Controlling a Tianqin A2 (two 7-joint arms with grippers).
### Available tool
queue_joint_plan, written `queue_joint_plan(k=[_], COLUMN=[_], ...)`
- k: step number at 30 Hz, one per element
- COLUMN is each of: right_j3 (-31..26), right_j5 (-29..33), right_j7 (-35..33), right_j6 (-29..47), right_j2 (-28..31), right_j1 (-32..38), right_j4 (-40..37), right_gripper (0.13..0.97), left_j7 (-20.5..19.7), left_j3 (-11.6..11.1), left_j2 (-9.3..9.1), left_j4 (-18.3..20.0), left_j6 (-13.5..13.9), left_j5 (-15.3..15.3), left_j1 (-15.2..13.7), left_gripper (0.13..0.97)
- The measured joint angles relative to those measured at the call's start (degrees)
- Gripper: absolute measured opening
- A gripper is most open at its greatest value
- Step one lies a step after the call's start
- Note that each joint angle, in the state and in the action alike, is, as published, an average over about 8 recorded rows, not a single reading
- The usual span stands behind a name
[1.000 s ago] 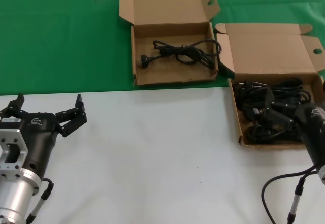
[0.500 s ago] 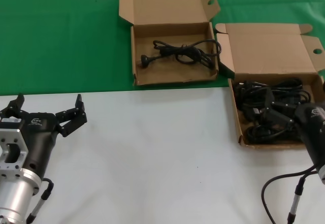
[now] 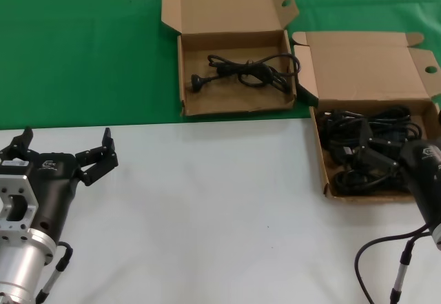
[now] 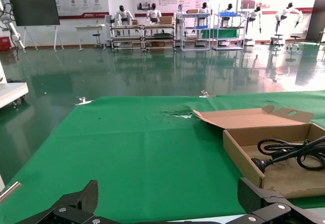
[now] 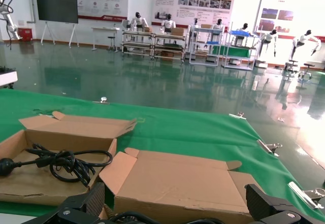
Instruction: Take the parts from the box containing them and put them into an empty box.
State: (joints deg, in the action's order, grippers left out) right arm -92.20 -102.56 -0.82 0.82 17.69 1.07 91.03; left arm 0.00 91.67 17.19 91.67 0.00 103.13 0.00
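The wider cardboard box [image 3: 324, 163] stands at the right on the white table, packed with several looped black power cords [image 3: 358, 126]. My right gripper [image 3: 403, 154] hovers low over those cords, open, with nothing between its fingers; in the right wrist view the open right gripper [image 5: 177, 203] faces the box's raised lid [image 5: 177, 178], cords [image 5: 127, 217] just below it. The narrower box [image 3: 185, 76] lies farther back on the green cloth and holds one cord [image 3: 244, 69]. My left gripper [image 3: 65, 149] waits open at the near left, far from both boxes.
Green cloth [image 3: 83, 49] covers the far half of the work surface and white table [image 3: 207, 207] the near half. The two boxes almost touch at their side flaps [image 3: 303, 69]. Black cables [image 3: 386, 262] hang by my right arm.
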Motion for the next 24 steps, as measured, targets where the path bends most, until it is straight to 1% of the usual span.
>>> queue_joint_plan(k=[24], right_j3=[0.0], right_j5=[0.0], right_j7=[0.0], right_j6=[0.0], right_j2=[0.0], right_j1=[0.0], right_j4=[0.0], right_gripper=[0.966], left_j7=[0.0], left_j3=[0.0], left_j2=[0.00], left_j4=[0.0], left_j6=[0.0], left_j5=[0.0], left_j1=[0.0], left_gripper=[0.966])
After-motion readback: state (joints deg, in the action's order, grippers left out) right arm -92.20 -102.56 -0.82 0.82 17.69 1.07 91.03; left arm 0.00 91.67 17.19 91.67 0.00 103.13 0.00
